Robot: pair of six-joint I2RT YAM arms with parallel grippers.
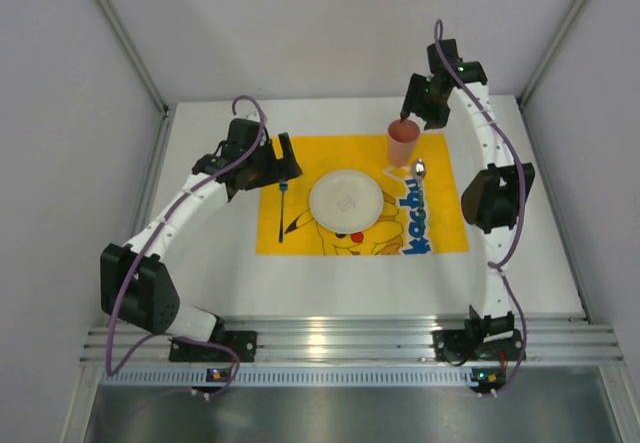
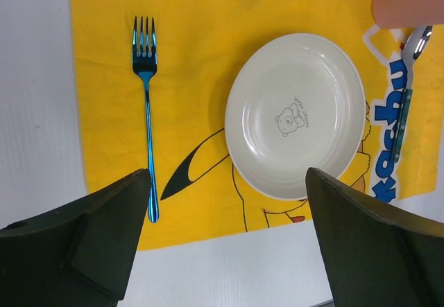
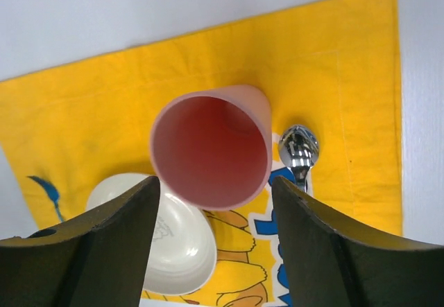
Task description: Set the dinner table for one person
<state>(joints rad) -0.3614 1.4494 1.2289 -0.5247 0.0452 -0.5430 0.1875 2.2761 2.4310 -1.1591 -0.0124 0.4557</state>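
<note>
This is a robotics lab test cell, not a home. A plain white dinner table (image 1: 520,263) is boxed in by bare white panel walls (image 1: 330,23) on metal frame posts (image 1: 120,33). Two robot arms (image 1: 170,218) trailing purple cables (image 1: 115,333) are bolted to a ribbed aluminium rail (image 1: 350,338). The only domestic touch is a staged place setting on a yellow cartoon-printed mat (image 1: 300,158): plate (image 1: 346,200), fork (image 1: 284,203), spoon (image 1: 420,169), pink cup (image 1: 403,143).

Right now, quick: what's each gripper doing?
Left gripper: open, empty.
Right gripper: open above the cup, not gripping it.
</note>
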